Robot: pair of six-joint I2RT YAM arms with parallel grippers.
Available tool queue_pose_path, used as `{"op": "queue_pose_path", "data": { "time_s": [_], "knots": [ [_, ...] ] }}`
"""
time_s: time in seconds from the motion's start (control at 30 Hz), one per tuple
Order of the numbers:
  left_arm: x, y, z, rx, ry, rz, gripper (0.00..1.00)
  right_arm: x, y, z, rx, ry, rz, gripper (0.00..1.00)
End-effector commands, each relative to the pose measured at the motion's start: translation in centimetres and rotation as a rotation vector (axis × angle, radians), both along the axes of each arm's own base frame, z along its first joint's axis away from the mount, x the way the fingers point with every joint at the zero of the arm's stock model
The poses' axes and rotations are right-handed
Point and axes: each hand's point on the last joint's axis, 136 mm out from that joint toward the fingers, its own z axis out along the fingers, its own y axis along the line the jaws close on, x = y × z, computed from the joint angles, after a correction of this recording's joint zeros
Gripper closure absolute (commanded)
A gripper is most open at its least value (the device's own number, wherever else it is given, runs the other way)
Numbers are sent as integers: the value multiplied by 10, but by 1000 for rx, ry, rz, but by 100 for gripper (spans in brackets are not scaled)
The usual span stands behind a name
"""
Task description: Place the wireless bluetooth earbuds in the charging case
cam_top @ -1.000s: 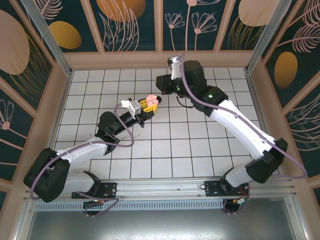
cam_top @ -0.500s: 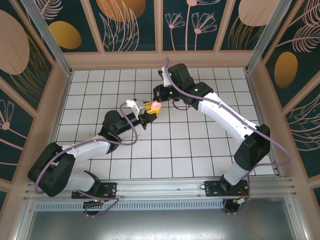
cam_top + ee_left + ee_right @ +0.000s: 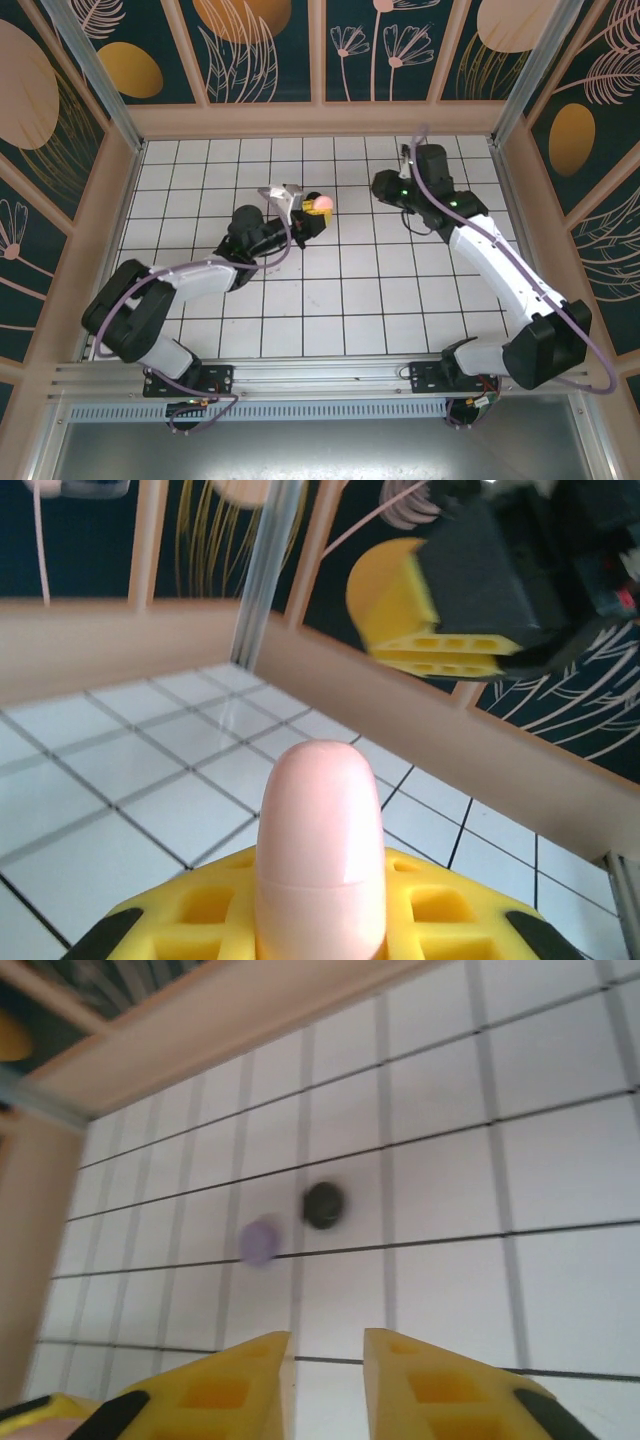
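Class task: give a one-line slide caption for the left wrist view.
Left gripper clamps the pink charging case over the white tiled table.

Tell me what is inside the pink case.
The pink case is closed, with a seam around it, and gripped by the left fingers. Its inside is covered, so what it holds cannot be seen.

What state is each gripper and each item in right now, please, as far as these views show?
charging case: appears closed, upright, held off the table.
left gripper: shut on the charging case.
right gripper: open, nothing between the fingers, above the table.
purple item: lying on the table, too blurred to identify.
black item: lying on the table near the purple item, not touching it, also blurred.
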Motion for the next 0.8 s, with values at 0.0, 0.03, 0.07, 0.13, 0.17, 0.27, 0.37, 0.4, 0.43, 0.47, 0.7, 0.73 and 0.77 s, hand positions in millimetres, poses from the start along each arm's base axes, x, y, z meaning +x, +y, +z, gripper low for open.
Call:
{"op": "queue_pose_path", "data": {
  "time_s": [0.0, 0.03, 0.07, 0.13, 0.17, 0.27, 0.37, 0.4, 0.43, 0.47, 0.7, 0.73, 0.77],
  "knots": [
    [17, -6, -36, -27, 287, 43, 100, -1, -3, -10, 39, -1, -42, 72],
    [21, -6, -46, -36, 340, 59, 100, -3, -6, -15, 30, 3, -47, 72],
    [24, -6, -52, -43, 371, 75, 100, -4, -9, -20, 21, 4, -55, 71],
    [32, -6, -80, -18, 460, 118, 98, -6, -16, -28, 1, 9, -75, 68],
    [33, -7, -90, -5, 491, 126, 97, -7, -20, -32, -5, 13, -82, 67],
    [41, -7, -120, 41, 597, 172, 95, -9, -28, -40, -16, 20, -98, 66],
    [45, -7, -147, 95, 680, 208, 92, -11, -33, -43, -17, 22, -109, 62],
    [45, -7, -154, 109, 698, 215, 91, -11, -34, -42, -16, 21, -111, 60],
    [46, -7, -159, 119, 710, 221, 90, -11, -35, -42, -16, 20, -112, 59],
    [47, -6, -164, 129, 725, 234, 89, -12, -36, -42, -15, 20, -115, 58],
    [49, 5, -196, 234, 771, 303, 76, -11, -36, -34, -5, 8, -114, 51],
    [48, 6, -200, 245, 776, 307, 75, -11, -36, -32, -3, 5, -112, 51],
    [48, 7, -202, 252, 779, 306, 73, -11, -35, -31, -1, 5, -113, 51]
  ]
}}
